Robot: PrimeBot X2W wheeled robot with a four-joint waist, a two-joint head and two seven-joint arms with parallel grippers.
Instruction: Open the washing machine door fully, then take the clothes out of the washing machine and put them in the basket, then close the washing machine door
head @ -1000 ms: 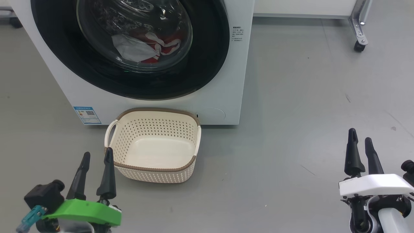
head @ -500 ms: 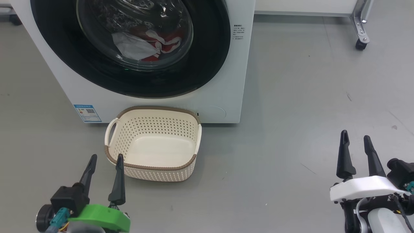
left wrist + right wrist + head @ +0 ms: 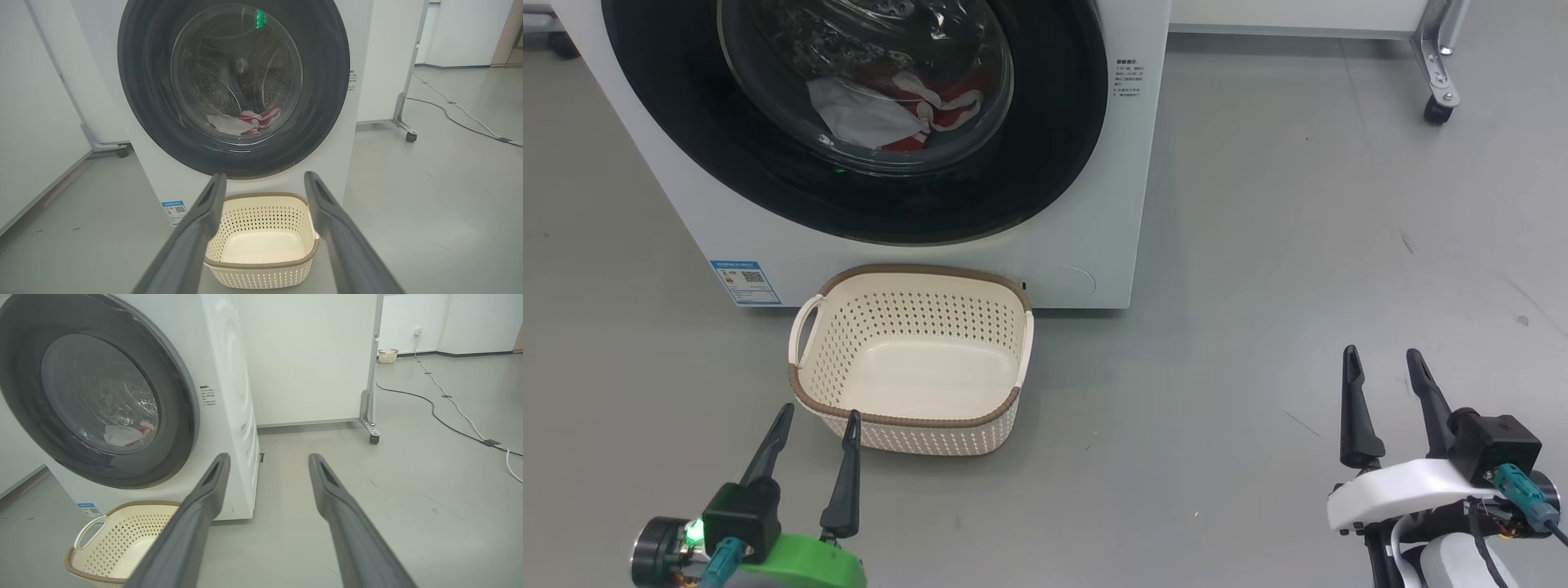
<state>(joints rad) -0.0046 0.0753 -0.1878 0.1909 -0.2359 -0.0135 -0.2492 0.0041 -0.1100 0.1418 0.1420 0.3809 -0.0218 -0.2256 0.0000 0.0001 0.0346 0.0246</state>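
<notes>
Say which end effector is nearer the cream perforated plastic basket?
Left. The left end effector hovers just before the basket's near-left corner; the right end effector is far to its right.

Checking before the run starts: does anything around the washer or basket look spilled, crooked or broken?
Nothing stands out. The washing machine door is shut, the clothes lie behind its glass, and the basket stands upright and empty on the floor before the washing machine. The left gripper and right gripper are open, holding nothing.

The washing machine is white; its door rim glossy black; the clothes red and white; the basket cream, perforated, brown-rimmed.
</notes>
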